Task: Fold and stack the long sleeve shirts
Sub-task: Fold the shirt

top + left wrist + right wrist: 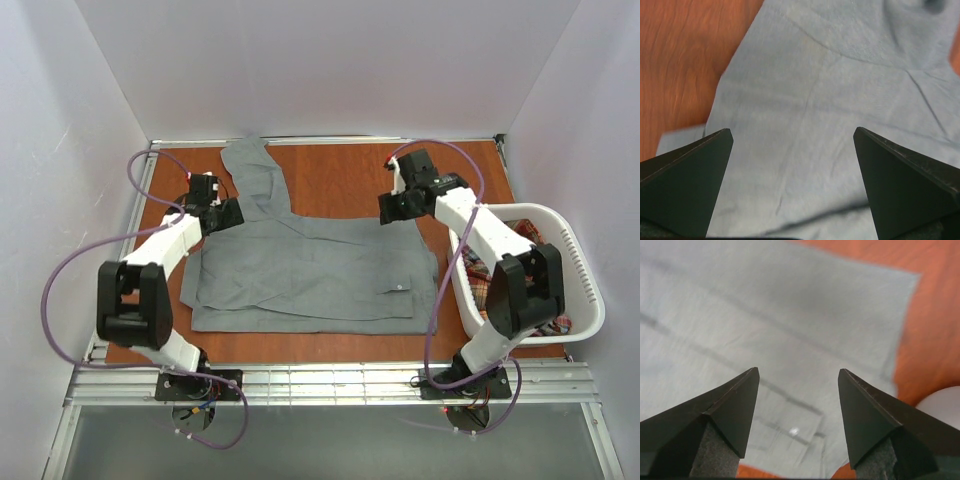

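Note:
The grey shirt (310,270) lies spread flat on the brown table, one sleeve (252,175) stretching toward the far left. Its chest pocket with a button (398,290) faces up near the right. My left gripper (232,213) hovers open over the shirt's left shoulder; the left wrist view shows grey cloth (805,110) between the wide-apart fingers. My right gripper (392,207) is open above the shirt's far right edge; the right wrist view shows the pocket button (795,430) below. The plaid shirt (492,275) lies in the basket.
A white slotted laundry basket (585,290) stands at the table's right edge, beside the right arm. Bare brown tabletop (340,170) shows beyond the shirt. White walls enclose the table, and a metal rail (330,385) runs along the front.

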Controlling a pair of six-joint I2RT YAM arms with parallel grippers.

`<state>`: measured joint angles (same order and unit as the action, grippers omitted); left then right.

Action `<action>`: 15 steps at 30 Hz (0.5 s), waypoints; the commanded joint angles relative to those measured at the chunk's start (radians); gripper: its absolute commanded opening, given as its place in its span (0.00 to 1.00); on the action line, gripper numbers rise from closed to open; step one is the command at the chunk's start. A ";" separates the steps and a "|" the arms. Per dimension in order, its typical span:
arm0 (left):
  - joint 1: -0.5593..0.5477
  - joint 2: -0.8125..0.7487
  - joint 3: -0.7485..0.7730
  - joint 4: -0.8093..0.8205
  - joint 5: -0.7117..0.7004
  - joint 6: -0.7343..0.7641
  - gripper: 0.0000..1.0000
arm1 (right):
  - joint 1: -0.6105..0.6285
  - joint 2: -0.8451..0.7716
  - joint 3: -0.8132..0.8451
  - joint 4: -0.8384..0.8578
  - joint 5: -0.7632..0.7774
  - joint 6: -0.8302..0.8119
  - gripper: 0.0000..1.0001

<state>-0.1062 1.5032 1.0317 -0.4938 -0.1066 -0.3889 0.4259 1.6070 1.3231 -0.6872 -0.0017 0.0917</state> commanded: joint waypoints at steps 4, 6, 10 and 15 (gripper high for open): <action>0.084 0.222 0.155 0.133 0.014 0.102 0.93 | -0.084 0.152 0.134 0.021 0.061 0.029 0.65; 0.105 0.270 0.212 0.136 0.034 0.075 0.93 | -0.101 0.204 0.162 0.035 0.080 0.078 0.65; 0.105 0.350 0.257 0.178 0.079 0.065 0.93 | -0.130 0.278 0.171 0.081 0.098 0.150 0.62; 0.105 0.431 0.288 0.184 0.162 0.074 0.93 | -0.151 0.355 0.163 0.101 0.153 0.198 0.61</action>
<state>0.0048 1.9198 1.2915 -0.3290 -0.0109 -0.3229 0.2878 1.9411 1.4582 -0.6212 0.0933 0.2306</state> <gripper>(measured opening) 0.933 0.612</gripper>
